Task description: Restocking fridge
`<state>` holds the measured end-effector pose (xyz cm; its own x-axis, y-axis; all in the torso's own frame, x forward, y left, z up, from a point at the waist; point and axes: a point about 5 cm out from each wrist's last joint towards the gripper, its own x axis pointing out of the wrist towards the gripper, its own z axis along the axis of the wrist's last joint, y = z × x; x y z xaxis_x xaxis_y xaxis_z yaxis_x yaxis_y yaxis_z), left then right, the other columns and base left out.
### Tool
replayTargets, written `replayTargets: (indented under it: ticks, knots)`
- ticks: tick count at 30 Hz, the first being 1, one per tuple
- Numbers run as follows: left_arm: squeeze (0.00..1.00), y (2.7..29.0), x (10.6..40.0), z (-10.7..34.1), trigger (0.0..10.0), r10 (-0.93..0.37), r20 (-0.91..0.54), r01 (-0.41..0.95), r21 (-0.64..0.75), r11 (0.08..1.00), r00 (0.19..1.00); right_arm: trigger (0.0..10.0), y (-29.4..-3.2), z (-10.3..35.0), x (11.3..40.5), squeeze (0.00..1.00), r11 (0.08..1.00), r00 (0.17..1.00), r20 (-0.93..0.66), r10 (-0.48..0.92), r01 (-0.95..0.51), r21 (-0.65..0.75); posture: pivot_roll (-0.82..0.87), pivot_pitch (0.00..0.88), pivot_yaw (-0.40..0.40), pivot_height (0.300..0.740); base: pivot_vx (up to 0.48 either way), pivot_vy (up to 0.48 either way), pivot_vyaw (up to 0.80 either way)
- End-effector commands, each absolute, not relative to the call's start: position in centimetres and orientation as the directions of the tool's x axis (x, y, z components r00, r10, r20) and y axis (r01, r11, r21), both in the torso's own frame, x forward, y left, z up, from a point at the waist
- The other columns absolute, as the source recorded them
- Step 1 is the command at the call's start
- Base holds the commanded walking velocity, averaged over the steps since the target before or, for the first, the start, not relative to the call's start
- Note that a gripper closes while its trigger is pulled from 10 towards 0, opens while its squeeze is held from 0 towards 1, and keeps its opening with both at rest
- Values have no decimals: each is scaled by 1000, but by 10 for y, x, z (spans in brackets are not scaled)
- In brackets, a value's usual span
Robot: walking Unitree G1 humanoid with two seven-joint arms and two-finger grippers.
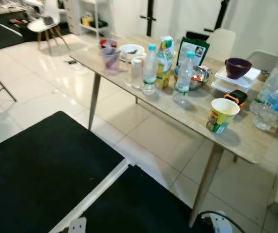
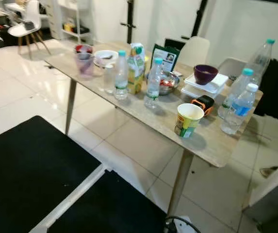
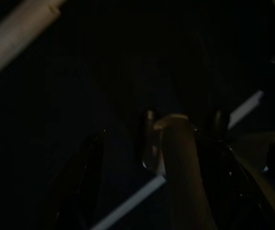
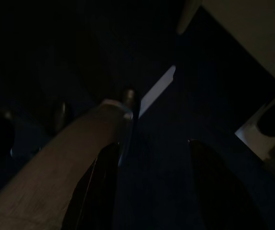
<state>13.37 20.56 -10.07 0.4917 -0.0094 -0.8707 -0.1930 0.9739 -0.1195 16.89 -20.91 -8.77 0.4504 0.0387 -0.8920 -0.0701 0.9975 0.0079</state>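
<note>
Table (image 1: 192, 116): water bottles (image 1: 150, 68), juice carton (image 1: 165, 62), paper cup (image 1: 222, 115). Right gripper (image 4: 154, 187) fingers apart, empty; left gripper (image 3: 151, 182) state: cannot tell. You approach squarely, choose the nearest bottle.

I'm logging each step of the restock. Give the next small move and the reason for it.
Probably walk closer to the table. The water bottles and juice carton stand on it across open floor, while both arms hang low over the dark mat, with the right gripper open and holding nothing.
</note>
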Motion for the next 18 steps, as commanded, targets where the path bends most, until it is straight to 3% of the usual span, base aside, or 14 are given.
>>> replayTargets:
  ticks: [1,18]
  knots:
    - [0,204,129,-103,10000,-11,-880,-190,-115,975,475,10000,-214,-89,164,0,998,432,-902,26,-67,-4,23,0,9,740,0,0,-800]
    - [0,205,128,-103,10000,-2,-882,-201,-109,974,471,10000,-215,-89,163,0,998,424,-905,23,-70,-8,18,0,6,740,0,0,-800]
